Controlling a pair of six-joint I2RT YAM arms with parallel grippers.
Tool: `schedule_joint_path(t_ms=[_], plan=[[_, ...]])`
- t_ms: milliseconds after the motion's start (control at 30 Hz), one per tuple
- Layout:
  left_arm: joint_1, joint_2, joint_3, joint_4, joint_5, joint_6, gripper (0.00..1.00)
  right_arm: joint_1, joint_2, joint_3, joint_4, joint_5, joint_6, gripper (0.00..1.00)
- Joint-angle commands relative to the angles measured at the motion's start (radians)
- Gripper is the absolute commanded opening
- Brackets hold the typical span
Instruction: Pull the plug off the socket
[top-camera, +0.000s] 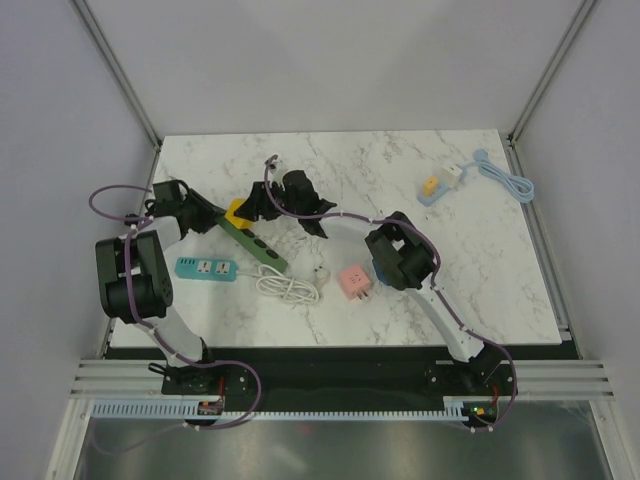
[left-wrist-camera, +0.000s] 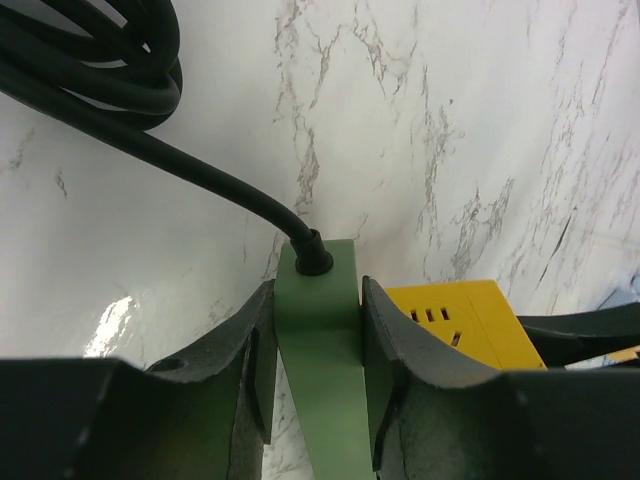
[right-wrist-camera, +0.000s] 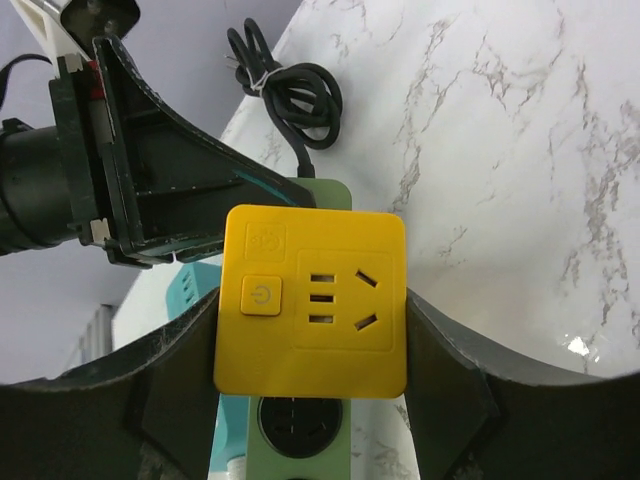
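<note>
My left pincer is pinching the green socket strip at its cord end, one dark finger flat against each long side. Just past my fingertips the black cord leaves the end of the strip and runs off to a loose coil on the marble table. My right pincer is closed on the yellow plug, a square block with a square power button and a set of slots on its upper face. Its fingers press against two opposite sides of the block. The yellow plug is seated on top of the green socket strip, near the cord end and just beside my left fingers, with a round socket of the strip showing below it. From above, the strip lies on a diagonal left of the table's middle, and my two pincers meet over its far end. Nearer the front edge lie a teal socket strip, a coiled white cable and a pink cube. A light blue cable lies well apart at the far right corner.
</note>
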Motion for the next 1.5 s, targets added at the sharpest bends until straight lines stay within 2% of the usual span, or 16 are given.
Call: schedule_joint_path(t_ms=[0,33,133,200,367,500,567,633,667,700,867,1033,1167,1233,1400,1467], plan=[[-0.038,-0.036,0.010,-0.072,0.136,0.106,0.02,-0.014,-0.086,0.107,-0.145,0.337,-0.266,0.00],[-0.038,-0.039,0.008,-0.073,0.133,0.107,0.02,0.004,-0.076,0.165,-0.183,0.374,-0.349,0.00],[-0.039,-0.042,0.007,-0.076,0.124,0.108,0.02,0.015,-0.061,0.180,-0.227,0.402,-0.361,0.00],[-0.039,-0.047,0.007,-0.078,0.124,0.111,0.02,-0.027,-0.079,0.108,-0.169,0.326,-0.264,0.00],[-0.039,-0.044,0.011,-0.078,0.129,0.110,0.02,-0.142,-0.110,-0.066,0.167,0.135,0.039,0.00],[-0.038,-0.047,0.010,-0.078,0.129,0.111,0.02,-0.129,-0.070,-0.031,0.175,0.107,0.098,0.00],[-0.038,-0.047,0.010,-0.078,0.127,0.111,0.02,-0.103,-0.072,0.002,0.107,0.153,0.043,0.00],[-0.038,-0.045,0.008,-0.078,0.124,0.111,0.02,-0.069,-0.116,0.043,-0.083,0.254,-0.183,0.00],[-0.038,-0.047,0.008,-0.078,0.124,0.113,0.02,-0.027,-0.131,0.052,-0.131,0.400,-0.263,0.00],[-0.038,-0.042,0.008,-0.079,0.123,0.113,0.02,-0.012,-0.144,0.054,-0.159,0.452,-0.356,0.00],[-0.038,-0.044,0.008,-0.079,0.124,0.114,0.02,-0.025,-0.199,0.011,-0.182,0.529,-0.388,0.00],[-0.039,-0.045,0.008,-0.081,0.123,0.116,0.02,-0.141,-0.176,-0.058,0.031,0.179,-0.007,0.00],[-0.038,-0.047,0.008,-0.081,0.123,0.116,0.02,-0.187,-0.132,-0.077,0.201,0.051,0.190,0.00],[-0.038,-0.045,0.008,-0.081,0.123,0.116,0.02,-0.187,-0.151,-0.078,0.151,0.064,0.146,0.00],[-0.039,-0.040,0.008,-0.081,0.121,0.116,0.02,-0.074,-0.211,0.018,-0.146,0.337,-0.286,0.00],[-0.038,-0.044,0.007,-0.081,0.118,0.116,0.02,-0.037,-0.213,0.044,-0.217,0.402,-0.348,0.00]])
